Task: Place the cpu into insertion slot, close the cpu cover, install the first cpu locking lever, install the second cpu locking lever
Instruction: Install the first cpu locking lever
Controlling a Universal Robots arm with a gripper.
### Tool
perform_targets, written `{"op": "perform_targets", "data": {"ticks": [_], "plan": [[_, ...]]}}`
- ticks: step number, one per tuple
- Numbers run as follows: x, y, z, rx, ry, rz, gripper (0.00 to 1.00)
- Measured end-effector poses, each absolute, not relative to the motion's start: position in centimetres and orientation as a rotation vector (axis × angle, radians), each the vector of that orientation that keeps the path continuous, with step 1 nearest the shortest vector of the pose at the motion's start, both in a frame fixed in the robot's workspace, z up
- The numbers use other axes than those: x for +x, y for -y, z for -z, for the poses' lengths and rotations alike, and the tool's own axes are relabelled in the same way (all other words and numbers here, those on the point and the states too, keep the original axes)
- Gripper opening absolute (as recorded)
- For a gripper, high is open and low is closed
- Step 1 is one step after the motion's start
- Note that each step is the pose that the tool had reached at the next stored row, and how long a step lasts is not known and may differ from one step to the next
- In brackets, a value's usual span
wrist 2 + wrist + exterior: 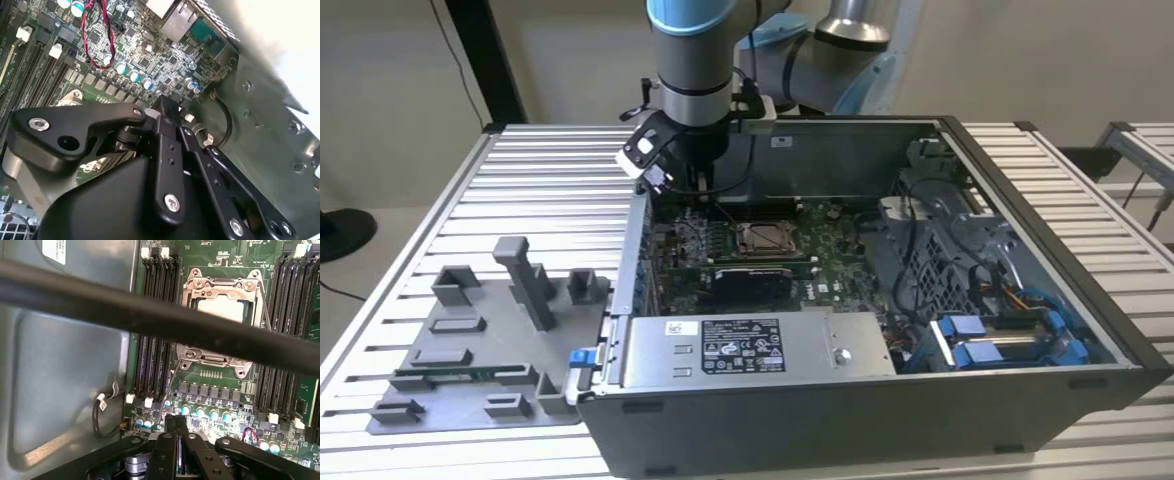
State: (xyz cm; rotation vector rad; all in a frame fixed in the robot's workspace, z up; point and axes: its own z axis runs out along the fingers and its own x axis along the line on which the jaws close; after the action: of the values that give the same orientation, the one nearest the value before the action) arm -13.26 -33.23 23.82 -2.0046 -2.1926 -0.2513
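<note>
Jaws: pressed together, and you can see nothing between them in both wrist views.
Exterior view: your gripper (699, 190) hangs inside the computer case (1067, 300), by its wall on the exterior view's left. A white printed label (742, 345) lies on the power supply box at the near edge.
Second wrist view: a red-and-black wire (97, 35) crosses the circuit board (140, 60).
First wrist view: the cpu (222, 307) sits in the insertion slot (212, 359) mid-board. The cpu cover (220, 286) lies flat around it.

Cpu cover (222, 286): bare silvery metal, glossy. Circuit board (220, 376) around it: green, smooth. Case wall (65, 370) apart from it: grey sheet metal, dull. Gripper (178, 426): black, probably metal, satin.
</note>
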Motion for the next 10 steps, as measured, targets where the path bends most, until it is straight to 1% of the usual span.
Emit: {"op": "perform_targets", "data": {"ticks": [10], "plan": [[-13.42, 33.14, -24.28, -1.99, 2.186, 0.27, 0.0]]}}
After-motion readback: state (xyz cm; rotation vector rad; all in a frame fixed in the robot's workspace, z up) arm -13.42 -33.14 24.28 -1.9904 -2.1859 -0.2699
